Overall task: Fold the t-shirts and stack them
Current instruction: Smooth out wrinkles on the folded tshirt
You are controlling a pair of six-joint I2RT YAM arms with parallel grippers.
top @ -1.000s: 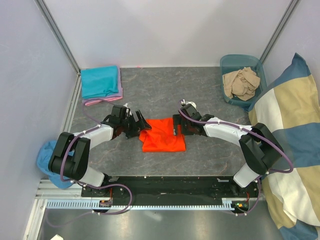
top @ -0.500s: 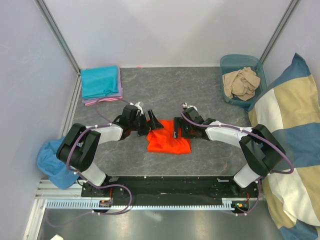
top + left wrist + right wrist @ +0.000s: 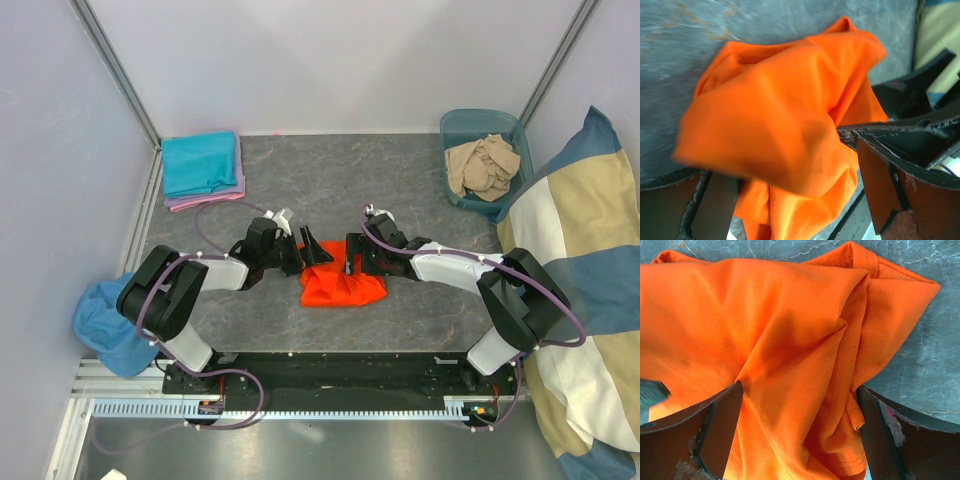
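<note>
The orange t-shirt (image 3: 343, 288) lies bunched in a crumpled heap on the grey table, squeezed between my two grippers. My left gripper (image 3: 314, 250) presses against its left side; in the left wrist view the orange t-shirt (image 3: 775, 115) bulges between the wide-open jaws of the left gripper (image 3: 800, 200). My right gripper (image 3: 350, 256) sits at its upper right edge. In the right wrist view the right gripper (image 3: 800, 427) is open, and folds of the orange t-shirt (image 3: 790, 340) fill the gap. A folded teal t-shirt (image 3: 200, 162) rests on a pink-lilac one (image 3: 206, 203) at the back left.
A teal bin (image 3: 451, 128) at the back right holds crumpled beige t-shirts (image 3: 485, 165). The big blue-and-beige cushion (image 3: 590, 260) leans along the right side. A light blue cloth (image 3: 100, 322) hangs off the table's left edge by the left arm's base.
My left gripper has slid right into the orange t-shirt, pushing its left side in. The shirt was already crumpled and has mainly slid a little to the right. The right gripper has hardly moved.
</note>
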